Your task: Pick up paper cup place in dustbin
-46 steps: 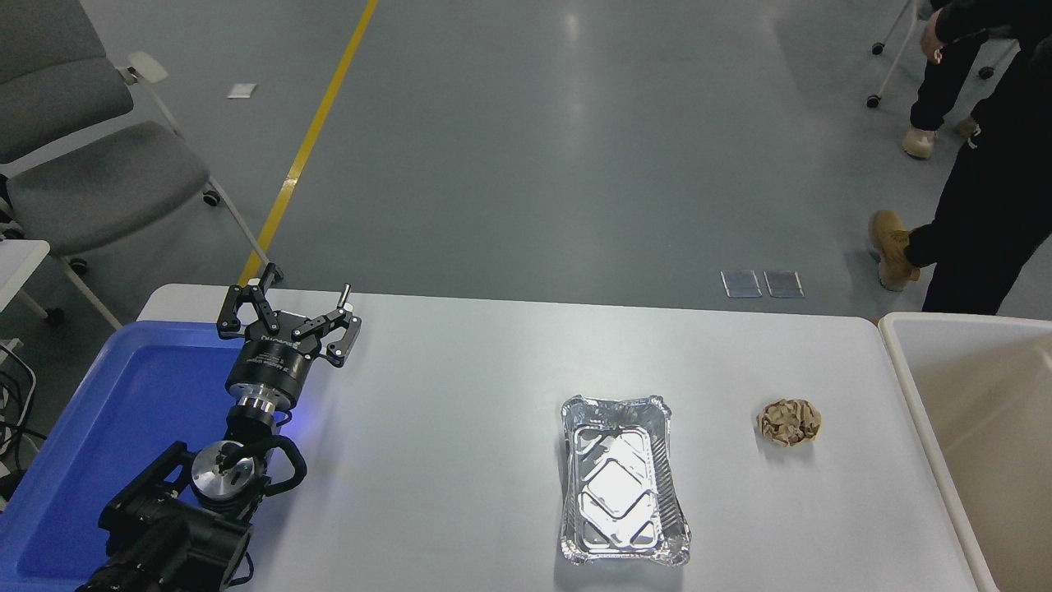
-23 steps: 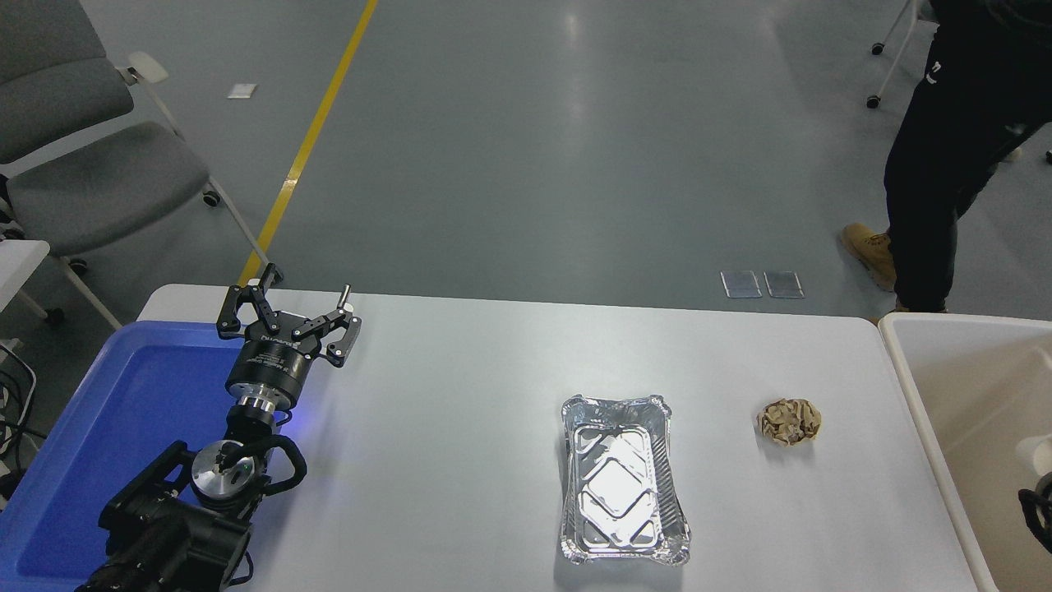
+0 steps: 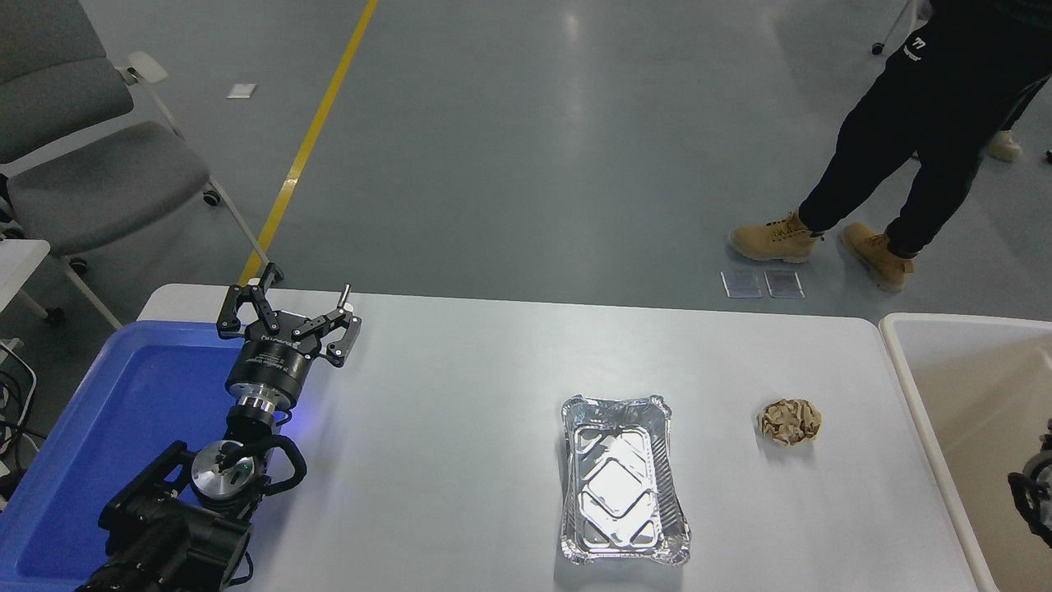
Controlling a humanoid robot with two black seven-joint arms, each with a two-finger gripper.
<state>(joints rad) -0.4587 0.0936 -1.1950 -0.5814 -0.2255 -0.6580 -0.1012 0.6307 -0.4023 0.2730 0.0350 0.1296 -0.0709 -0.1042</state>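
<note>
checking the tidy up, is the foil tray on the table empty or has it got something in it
Empty. The foil tray lies open side up on the white table, and only its bare embossed silver bottom shows inside.

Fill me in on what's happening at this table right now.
The left gripper is parked, open, over the blue tray's far corner. Only a sliver of the right gripper shows at the right edge, over the dustbin; whether it is open cannot be told. No paper cup is in view. A foil tray and a brown paper ball lie untouched on the table. A person's legs are on the floor beyond.
</note>
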